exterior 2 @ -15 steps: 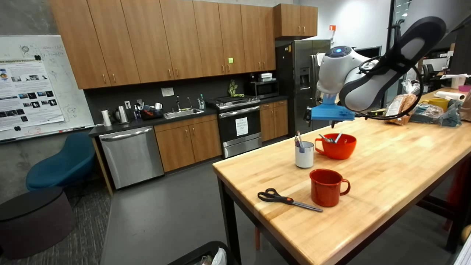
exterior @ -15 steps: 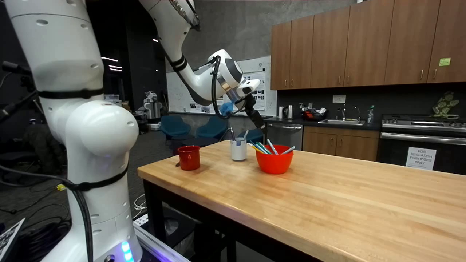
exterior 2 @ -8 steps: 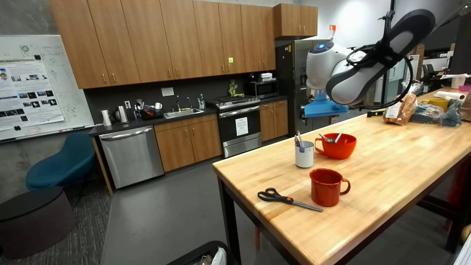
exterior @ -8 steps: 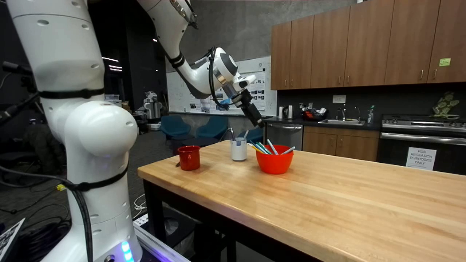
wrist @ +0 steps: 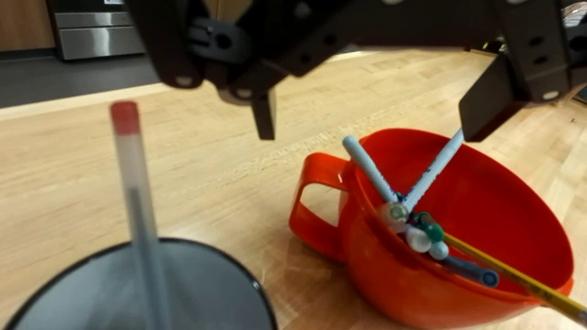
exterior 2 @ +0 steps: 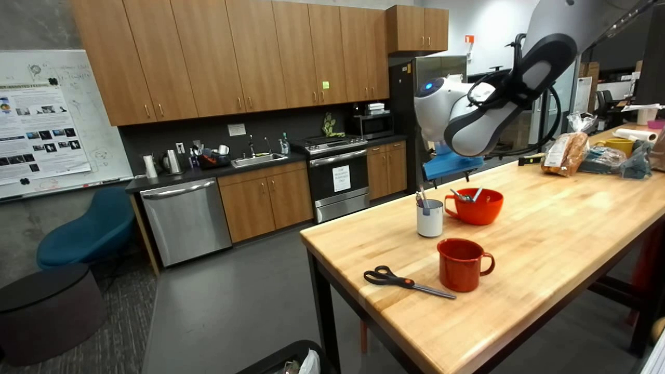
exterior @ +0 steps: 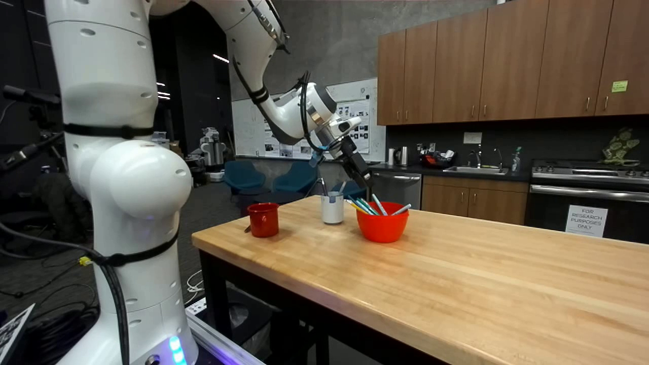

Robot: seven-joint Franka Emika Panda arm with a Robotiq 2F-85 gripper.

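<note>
Wrist view: gripper (wrist: 372, 111) hangs above the red handled bowl (wrist: 390, 279), toward its handle side, jaws spread wide and released; one fingertip (wrist: 486, 101) overlaps the end of one of the light-blue markers (wrist: 370, 169) leaning in the bowl, contact cannot be told, and a yellow pencil (wrist: 509, 273) slants out over the bowl's rim. Just beside the bowl, handle side: white cup (wrist: 220, 275) with dark rim, red-ended pen (wrist: 136, 174) standing in it. In an exterior view, red mug (exterior 2: 460, 267) farther from the bowl than that cup, black-handled scissors (exterior 2: 408, 282) lying farther still on the wooden tabletop (exterior 2: 550, 239).
</note>
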